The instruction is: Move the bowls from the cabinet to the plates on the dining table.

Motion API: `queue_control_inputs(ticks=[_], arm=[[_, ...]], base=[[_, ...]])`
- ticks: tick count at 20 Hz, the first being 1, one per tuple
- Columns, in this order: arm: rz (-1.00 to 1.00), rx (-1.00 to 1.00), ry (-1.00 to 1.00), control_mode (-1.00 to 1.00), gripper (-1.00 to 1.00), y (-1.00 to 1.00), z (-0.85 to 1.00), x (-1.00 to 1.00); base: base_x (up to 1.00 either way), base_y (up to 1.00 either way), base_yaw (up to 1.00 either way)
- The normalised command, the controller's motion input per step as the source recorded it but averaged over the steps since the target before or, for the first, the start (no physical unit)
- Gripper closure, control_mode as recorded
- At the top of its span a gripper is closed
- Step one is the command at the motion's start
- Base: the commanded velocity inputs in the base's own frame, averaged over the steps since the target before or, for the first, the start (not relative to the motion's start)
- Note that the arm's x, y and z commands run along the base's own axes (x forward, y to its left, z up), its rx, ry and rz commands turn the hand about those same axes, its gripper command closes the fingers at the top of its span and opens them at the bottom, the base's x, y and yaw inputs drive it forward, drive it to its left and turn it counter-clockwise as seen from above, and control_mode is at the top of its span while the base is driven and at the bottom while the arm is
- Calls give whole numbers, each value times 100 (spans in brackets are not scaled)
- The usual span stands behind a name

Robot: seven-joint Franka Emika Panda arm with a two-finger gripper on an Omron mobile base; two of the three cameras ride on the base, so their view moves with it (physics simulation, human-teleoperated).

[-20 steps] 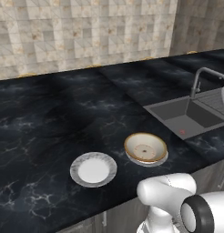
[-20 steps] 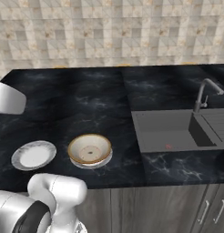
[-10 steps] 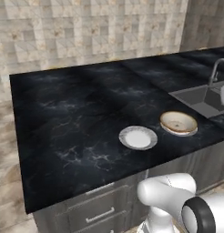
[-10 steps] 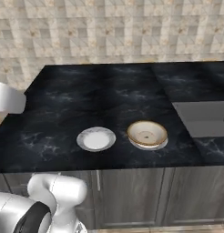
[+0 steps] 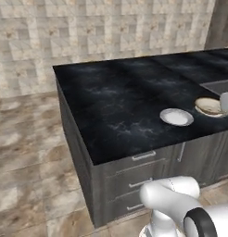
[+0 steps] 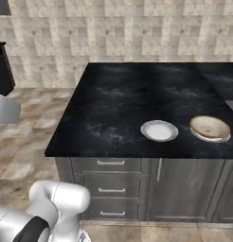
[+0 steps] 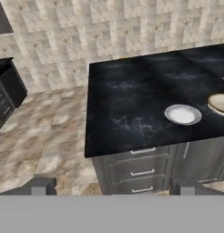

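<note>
Fingers (image 7: 111,187) stand released and empty at bottom of hand view. The base has backed away from the table (image 6: 118,101); the whole scene shifted. Cream bowl (image 6: 210,127) sits on one plate at right; the other plate (image 6: 159,130) remains bare. Judgement: second bowl fetch pending.

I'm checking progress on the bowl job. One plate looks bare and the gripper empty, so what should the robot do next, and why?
Probably keep driving away from the dining table toward the cabinet for the second bowl. The cream bowl already sits on its plate, the other plate is bare, and the gripper is open with nothing between its fingertips.
</note>
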Motion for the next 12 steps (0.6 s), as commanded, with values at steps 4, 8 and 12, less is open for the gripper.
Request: queue_control_inputs(ticks=[4, 8, 12], arm=[[0, 0, 0, 100, -100, 0, 0, 0], [0, 0, 0, 100, -100, 0, 0, 0], [0, 0, 0, 100, -100, 0, 0, 0]], base=[[0, 4, 50], [0, 0, 50], [0, 0, 50]])
